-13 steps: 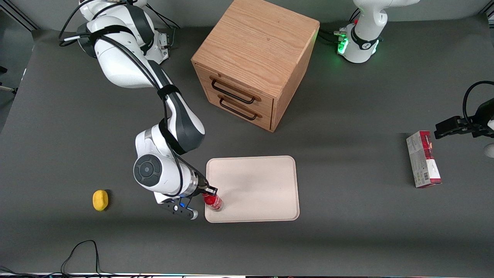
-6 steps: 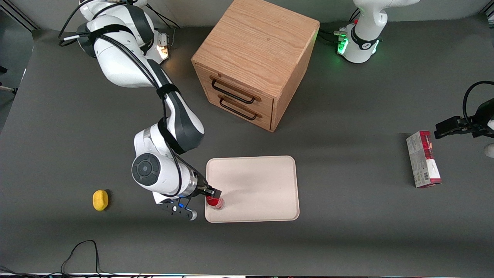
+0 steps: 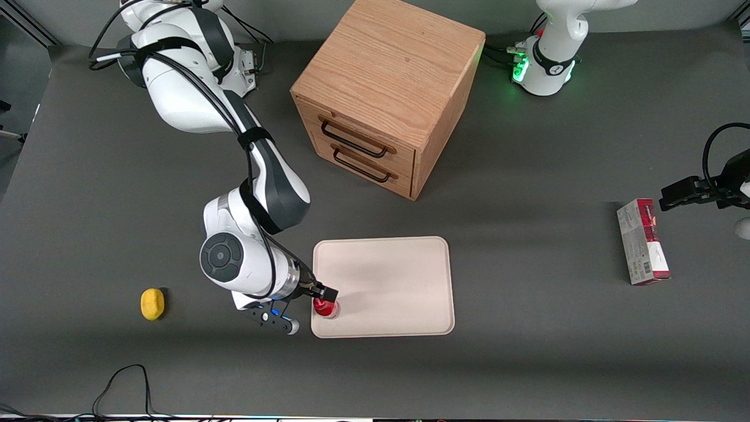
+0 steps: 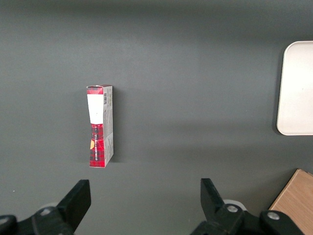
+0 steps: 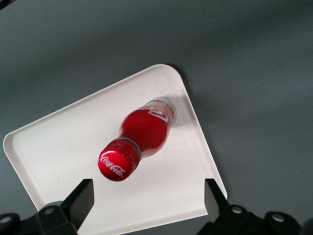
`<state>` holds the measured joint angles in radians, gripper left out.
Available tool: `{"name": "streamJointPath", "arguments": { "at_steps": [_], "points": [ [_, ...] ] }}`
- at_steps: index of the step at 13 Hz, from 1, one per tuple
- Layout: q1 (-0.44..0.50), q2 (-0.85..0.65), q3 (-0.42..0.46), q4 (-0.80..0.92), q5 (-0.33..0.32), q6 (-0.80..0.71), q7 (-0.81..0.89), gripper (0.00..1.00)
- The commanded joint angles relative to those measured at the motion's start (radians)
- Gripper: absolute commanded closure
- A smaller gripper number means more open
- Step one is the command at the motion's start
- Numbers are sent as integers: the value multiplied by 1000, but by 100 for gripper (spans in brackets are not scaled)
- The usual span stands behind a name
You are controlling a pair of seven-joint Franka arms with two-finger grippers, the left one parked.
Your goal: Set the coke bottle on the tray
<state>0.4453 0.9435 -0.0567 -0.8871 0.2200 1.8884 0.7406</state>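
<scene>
The coke bottle, red with a red cap, stands on the cream-white tray at the corner nearest the front camera, toward the working arm's end. In the right wrist view I look down on its cap and the bottle rests on the tray close to the rim. My right gripper hangs over the bottle's top. Its fingers stand wide apart and touch nothing; the gripper is open, with the cap between the fingers' line and apart from both.
A wooden two-drawer cabinet stands farther from the camera than the tray. A small yellow object lies toward the working arm's end. A red-and-white carton lies toward the parked arm's end; it also shows in the left wrist view.
The bottle leaned a second ago and now stands more upright on the tray's corner. The wrist has shifted slightly away from the tray.
</scene>
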Motion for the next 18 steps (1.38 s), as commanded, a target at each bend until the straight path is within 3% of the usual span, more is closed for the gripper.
{"name": "streamJointPath", "arguments": {
  "at_steps": [1, 4, 7, 9, 13, 16, 18],
  "points": [
    [7, 11, -6, 28, -7, 5, 28, 0],
    [-2, -15, -14, 28, -10, -104, 20, 0],
    [-42, -142, -15, -1, -8, -236, -87, 0],
    [-60, -263, -22, -129, -10, -320, -188, 0],
    [-60, -585, -116, -551, -17, -253, -441, 0],
    [-63, -792, -130, -769, -137, -238, -559, 0],
    [-62, -880, -176, -848, -148, -239, -648, 0]
  ]
}}
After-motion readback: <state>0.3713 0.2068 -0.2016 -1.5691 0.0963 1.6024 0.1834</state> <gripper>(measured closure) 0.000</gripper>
